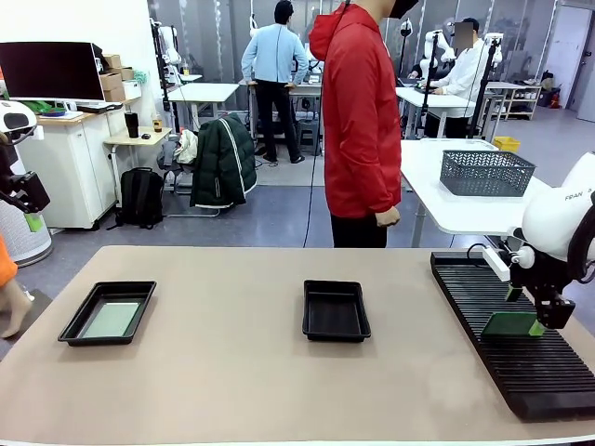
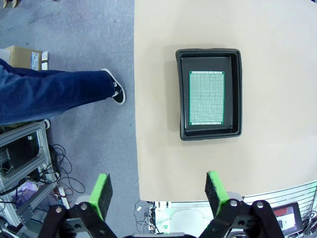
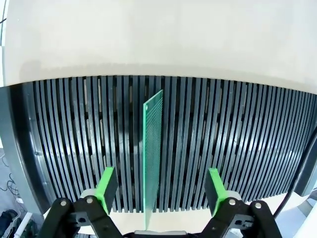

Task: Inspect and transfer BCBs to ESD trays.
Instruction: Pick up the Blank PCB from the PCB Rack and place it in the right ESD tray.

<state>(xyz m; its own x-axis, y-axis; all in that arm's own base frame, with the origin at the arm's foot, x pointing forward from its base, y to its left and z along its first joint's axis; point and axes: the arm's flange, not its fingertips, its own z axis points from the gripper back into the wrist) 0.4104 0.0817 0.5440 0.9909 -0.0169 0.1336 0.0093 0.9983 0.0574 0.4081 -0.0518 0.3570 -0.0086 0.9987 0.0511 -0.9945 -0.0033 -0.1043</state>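
Note:
One BCB (image 3: 152, 148), a thin green board, stands on edge in a slot of the black ribbed rack (image 3: 237, 144). My right gripper (image 3: 161, 186) is open astride it, with its green pads (image 3: 106, 186) clear of both faces. From the front, this gripper (image 1: 530, 314) hangs low over the rack (image 1: 521, 362) with the board (image 1: 511, 323) under it. My left gripper (image 2: 158, 191) is open and empty, high above the left ESD tray (image 2: 210, 134), where another BCB (image 2: 206, 97) lies flat. The front view shows that tray (image 1: 82, 321) holding its board (image 1: 112, 320), and the middle ESD tray (image 1: 336, 327) is empty.
A person in a red jacket (image 1: 358, 121) stands at the table's far edge behind the middle tray. A grey mesh basket (image 1: 485, 172) sits on a white table at the back right. Bare tan tabletop (image 1: 223, 372) lies between the trays and the rack.

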